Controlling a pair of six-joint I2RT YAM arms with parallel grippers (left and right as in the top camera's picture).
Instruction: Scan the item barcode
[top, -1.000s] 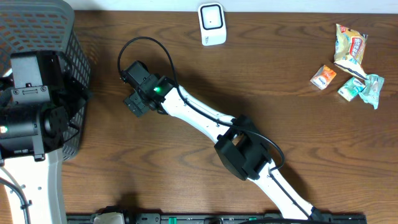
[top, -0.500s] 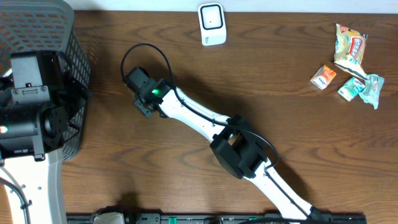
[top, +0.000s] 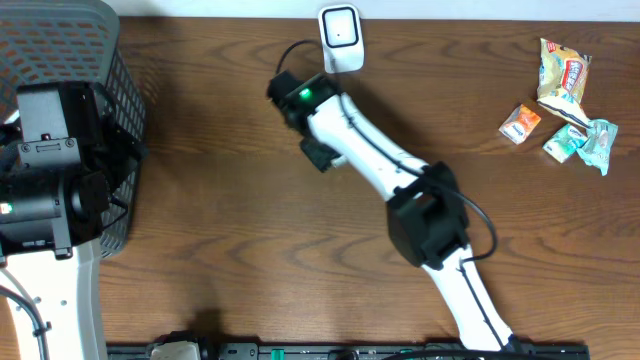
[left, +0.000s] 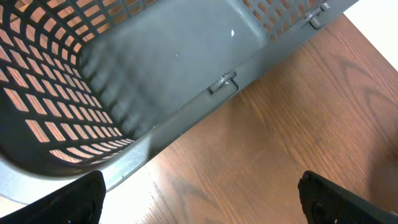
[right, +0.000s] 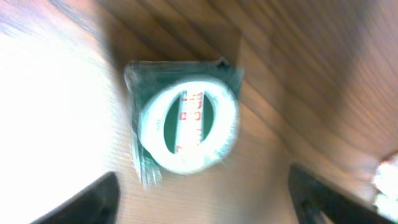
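I am holding my right gripper (right: 202, 185) wide open, gripping nothing; the blurred green packet (right: 186, 121) is showing against the table (right: 323, 74) just beyond its fingers (right: 87, 202), touching neither. My left gripper (left: 202, 186) is gaping empty too, hovering by the basket (left: 155, 56).

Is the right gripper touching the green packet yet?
Apart. The right wrist view, though blurred, shows the right gripper open over the green packet, with bare table visible between the packet and each finger.

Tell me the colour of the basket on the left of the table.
The basket is dark grey, lattice-walled; clearest in the left wrist view.
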